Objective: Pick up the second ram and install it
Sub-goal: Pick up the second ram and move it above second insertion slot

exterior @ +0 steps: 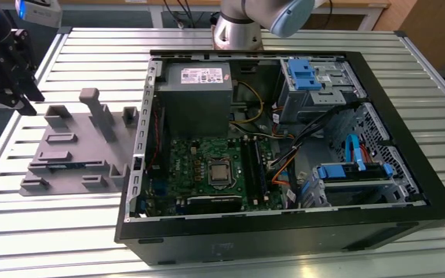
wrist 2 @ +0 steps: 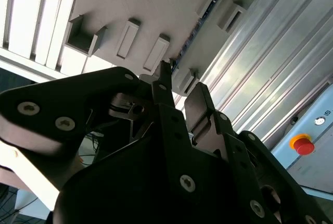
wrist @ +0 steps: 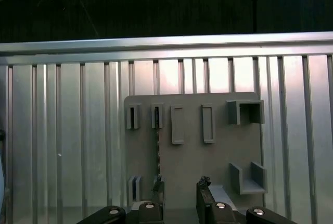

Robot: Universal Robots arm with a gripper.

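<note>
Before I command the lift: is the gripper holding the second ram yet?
No: in the first wrist view the open gripper has only bare grey tray between its fingers.

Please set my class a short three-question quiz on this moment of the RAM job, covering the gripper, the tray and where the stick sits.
1. True or false: the gripper is shut on the second ram.
2. Multiple choice: relative to the open computer case, the grey tray lies A) inside it, B) on the slatted table, to the exterior view's left of it, C) on top of it.
3. Fill in: the second ram stands on edge in a slot of the ____.

Key: 1 false: the gripper is open, with nothing between its fingers. 2 B. 3 grey tray.
</note>
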